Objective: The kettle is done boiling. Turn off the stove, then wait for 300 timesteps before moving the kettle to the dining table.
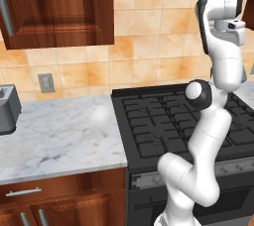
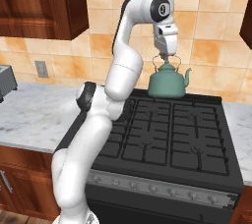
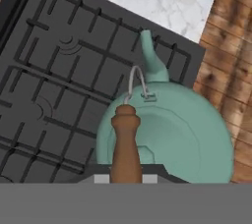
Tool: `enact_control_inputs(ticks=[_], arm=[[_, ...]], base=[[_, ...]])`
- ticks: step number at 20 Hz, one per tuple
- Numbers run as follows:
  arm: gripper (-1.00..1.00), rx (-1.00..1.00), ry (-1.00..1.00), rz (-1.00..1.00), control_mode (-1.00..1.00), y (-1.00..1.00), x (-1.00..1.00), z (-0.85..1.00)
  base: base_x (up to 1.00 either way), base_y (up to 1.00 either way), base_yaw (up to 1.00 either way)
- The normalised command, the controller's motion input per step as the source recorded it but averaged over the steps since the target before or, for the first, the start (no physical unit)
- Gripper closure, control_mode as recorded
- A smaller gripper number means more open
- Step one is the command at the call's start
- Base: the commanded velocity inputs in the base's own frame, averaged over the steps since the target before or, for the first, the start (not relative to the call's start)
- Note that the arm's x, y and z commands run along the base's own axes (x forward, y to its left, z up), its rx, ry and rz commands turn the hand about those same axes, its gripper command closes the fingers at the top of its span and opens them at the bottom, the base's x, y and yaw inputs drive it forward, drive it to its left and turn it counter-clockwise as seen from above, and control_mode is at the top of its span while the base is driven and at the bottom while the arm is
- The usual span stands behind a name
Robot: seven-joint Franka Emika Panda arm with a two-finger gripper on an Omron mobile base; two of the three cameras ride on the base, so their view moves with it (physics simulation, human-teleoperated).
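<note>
Your gripper (image 2: 166,57) is clamped tight on the brown wooden grip of the kettle (image 2: 167,82), a smooth, rounded teal pot sitting toward 12 o'clock on the stove (image 2: 167,139), spout toward 3 o'clock, over ridged black grates.

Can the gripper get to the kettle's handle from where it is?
Probably yes. The gripper is already down at the handle on top of the kettle, shut around it, and nothing stands between them on the stove.
</note>
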Motion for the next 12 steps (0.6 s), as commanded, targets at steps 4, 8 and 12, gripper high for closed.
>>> enact_control_inputs(ticks=[4, 8, 12], arm=[[1.0, -0.19, -0.18, 0.04, -1.0, 0.48, -0.91, -0.05], [1.0, -0.12, -0.1, 0.11, -1.0, 0.6, -0.65, -0.17], [1.0, -0.16, -0.13, 0.17, -1.0, 0.66, -0.63, -0.31]], base=[[0.0, 0.0, 0.0], [0.0, 0.0, 0.0], [0.0, 0.0, 0.0]])
